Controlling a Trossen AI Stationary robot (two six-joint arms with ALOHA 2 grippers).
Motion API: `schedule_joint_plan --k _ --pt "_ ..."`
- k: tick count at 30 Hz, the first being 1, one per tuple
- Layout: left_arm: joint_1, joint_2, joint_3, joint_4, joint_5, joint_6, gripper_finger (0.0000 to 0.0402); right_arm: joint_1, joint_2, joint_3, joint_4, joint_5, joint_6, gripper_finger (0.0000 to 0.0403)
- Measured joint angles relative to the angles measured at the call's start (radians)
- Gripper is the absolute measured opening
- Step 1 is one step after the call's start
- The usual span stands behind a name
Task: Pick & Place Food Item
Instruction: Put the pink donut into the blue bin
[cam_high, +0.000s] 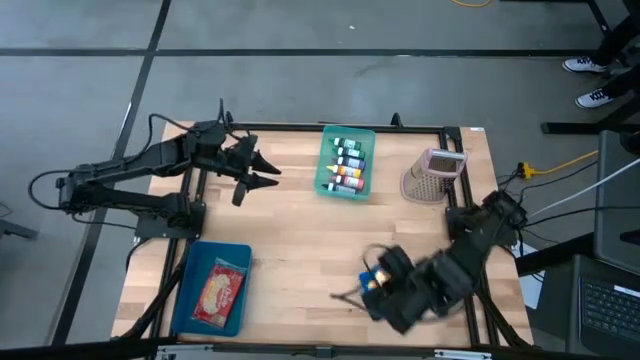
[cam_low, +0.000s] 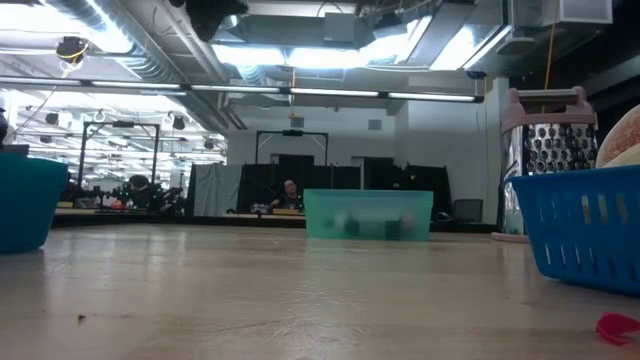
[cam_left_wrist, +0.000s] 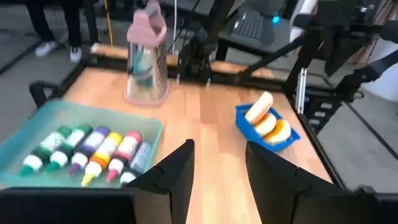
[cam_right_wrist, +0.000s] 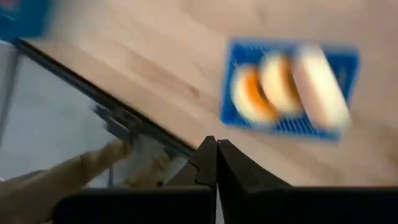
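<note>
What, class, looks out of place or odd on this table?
A small pink scrap lies loose on the wood beside the blue basket of buns; what it is cannot be told. The grater and teal tray of bottles sit tidy.

You are looking at two dark, matte-black arms built of chunky jointed segments, mounted on a black frame at either side of the pale wooden table (cam_high: 300, 240). The left gripper (cam_left_wrist: 217, 168) ends in two flat, black, blade-like fingers (cam_left_wrist: 177, 171) with angled tips. The right gripper (cam_right_wrist: 216, 163) shows two black wedge-shaped fingers (cam_right_wrist: 206, 160). A black cable loops by the left arm's base.
</note>
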Motion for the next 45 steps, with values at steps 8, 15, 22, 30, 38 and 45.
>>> schedule_joint_plan --k 8,15,22,30,38,45 --pt "-0.003 0.086 0.0 -0.016 0.012 0.011 0.0139 0.143 0.018 -0.198 0.083 -0.044 0.347 0.0001" --pt "-0.003 0.145 0.0 0.033 0.028 0.012 0.0139 0.142 0.013 -0.27 0.045 -0.023 0.383 0.0" --pt "-0.003 0.16 -0.001 0.047 0.029 0.012 0.0139 0.125 0.011 -0.28 -0.033 0.001 0.382 0.0" --pt "-0.003 0.16 -0.001 0.05 0.029 0.004 0.0139 0.112 -0.016 -0.417 0.133 0.008 0.39 0.0" --pt "-0.003 0.16 -0.001 0.049 0.067 -0.045 0.0139 0.081 -0.123 -0.579 0.237 0.044 0.392 0.0" --pt "-0.003 0.159 -0.001 0.054 0.067 -0.059 0.0139 0.087 -0.225 -0.579 0.162 0.083 0.384 0.0"
